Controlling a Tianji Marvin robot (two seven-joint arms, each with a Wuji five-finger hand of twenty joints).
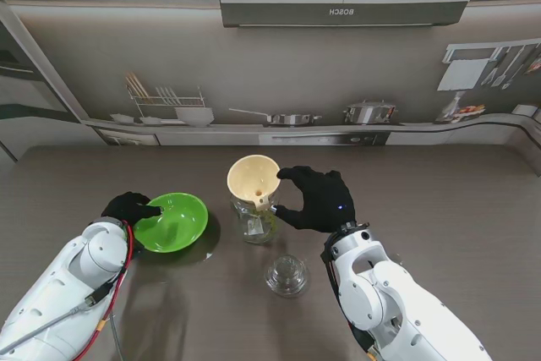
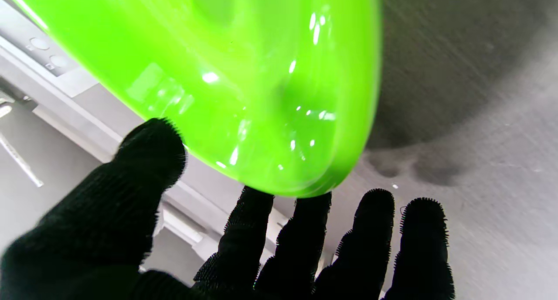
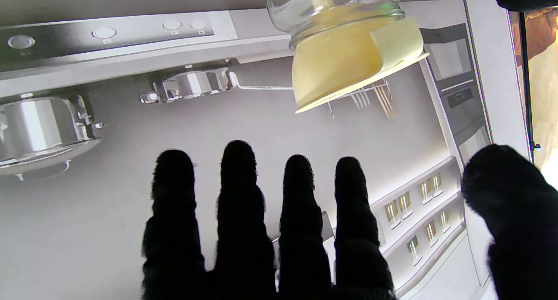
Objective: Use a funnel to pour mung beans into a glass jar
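Funnel point(image 1: 253, 181): cream-coloured, sitting in the mouth of the glass jar point(image 1: 256, 223) mid-table, wide end up and tipped a little to the left; the right wrist view shows its cone point(image 3: 348, 60) seated in the jar neck point(image 3: 335, 8)
Jar: upright and clear, and there's a greenish tint low inside, though individual beans are too small to make out
Right hand point(image 1: 319, 199): black glove, fingers spread and curled in an open arc just right of the funnel, thumb and forefinger framing the rim; the wrist view has the fingers point(image 3: 237, 191) apart with the thumb off to one side, gripping nothing; whether a fingertip brushes the funnel I can't tell
Left hand point(image 1: 129, 207): black glove at the left edge of the green bowl point(image 1: 173, 221), thumb point(image 2: 148, 160) over the rim and fingers spread apart, so it's letting go of the bowl
Bowl: bright green, to the left of the jar, near side showing bare in the stand view; blurred in the left wrist view point(image 2: 244, 86)
Lid point(image 1: 286, 275): clear glass, lying on the table point(image 1: 439, 200) nearer to me than the jar, between the two arms
Backdrop: a kitchen picture
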